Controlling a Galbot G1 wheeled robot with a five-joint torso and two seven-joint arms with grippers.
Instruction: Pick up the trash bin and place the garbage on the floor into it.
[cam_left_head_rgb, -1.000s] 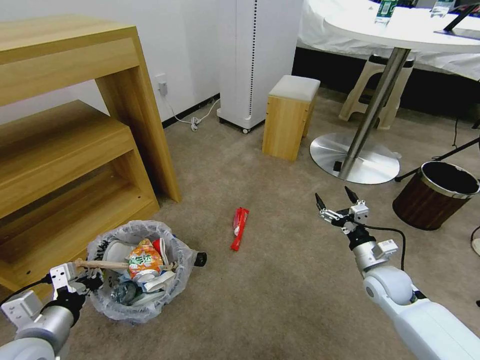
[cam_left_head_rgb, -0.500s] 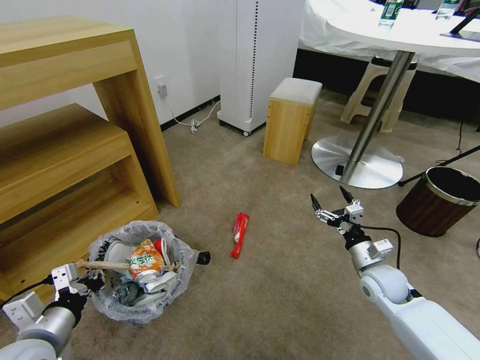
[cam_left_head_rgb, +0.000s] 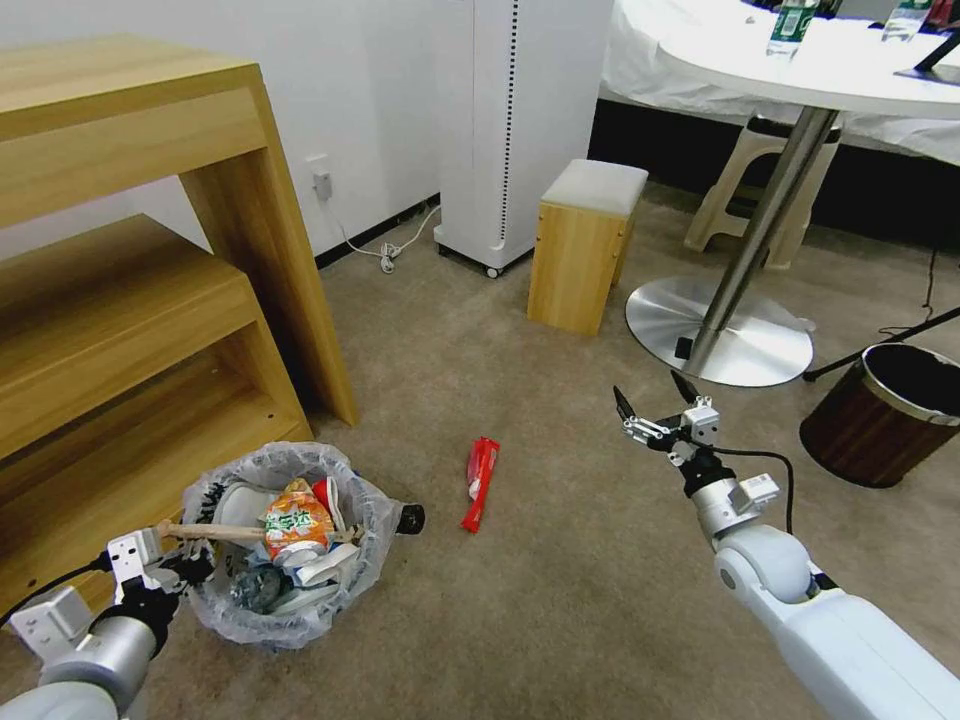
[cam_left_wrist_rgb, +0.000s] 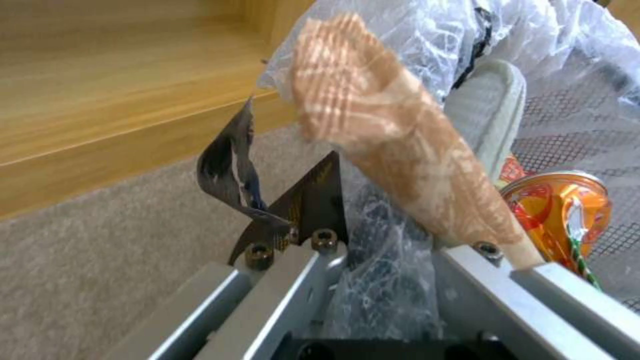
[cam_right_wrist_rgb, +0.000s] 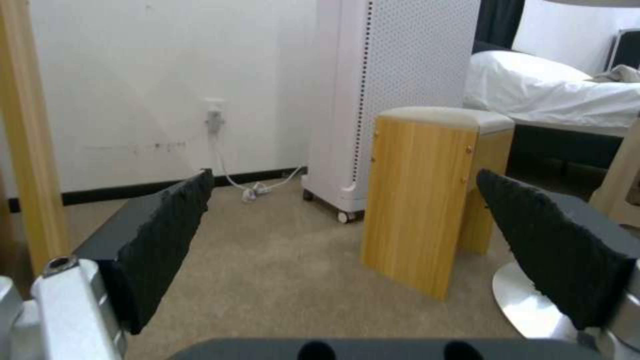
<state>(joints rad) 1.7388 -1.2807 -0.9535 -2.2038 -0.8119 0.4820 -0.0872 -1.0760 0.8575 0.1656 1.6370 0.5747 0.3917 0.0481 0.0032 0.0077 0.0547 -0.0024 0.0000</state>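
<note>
The trash bin (cam_left_head_rgb: 280, 545) sits on the floor (cam_left_head_rgb: 560, 590) at about 8 o'clock in the head view, just in front of the wooden shelf (cam_left_head_rgb: 130, 300). It is already stuffed: a wooden stick (cam_left_head_rgb: 215, 531) lies across the rim, beside an orange can (cam_left_head_rgb: 293, 520) and a white slipper (cam_left_head_rgb: 232, 503). The left gripper (cam_left_head_rgb: 178, 563) is clamped on the bin's rim and its plastic liner at the bin's 9 o'clock edge; the left wrist view shows crinkled plastic pinched between its fingers (cam_left_wrist_rgb: 313, 200). One piece of garbage lies loose, a red wrapper (cam_left_head_rgb: 479, 483) near the centre, at 3 o'clock from the bin and well apart from it. A small dark object (cam_left_head_rgb: 410, 519) rests against the bin's outer side; I cannot tell what it is. The right gripper (cam_left_head_rgb: 655, 405) hangs in the air at 2 o'clock from the wrapper, fingers spread wide and empty.

The step in hand looks like collecting the last litter. The next move calls for lowering the right gripper over the wrapper and closing across its narrow width
</note>
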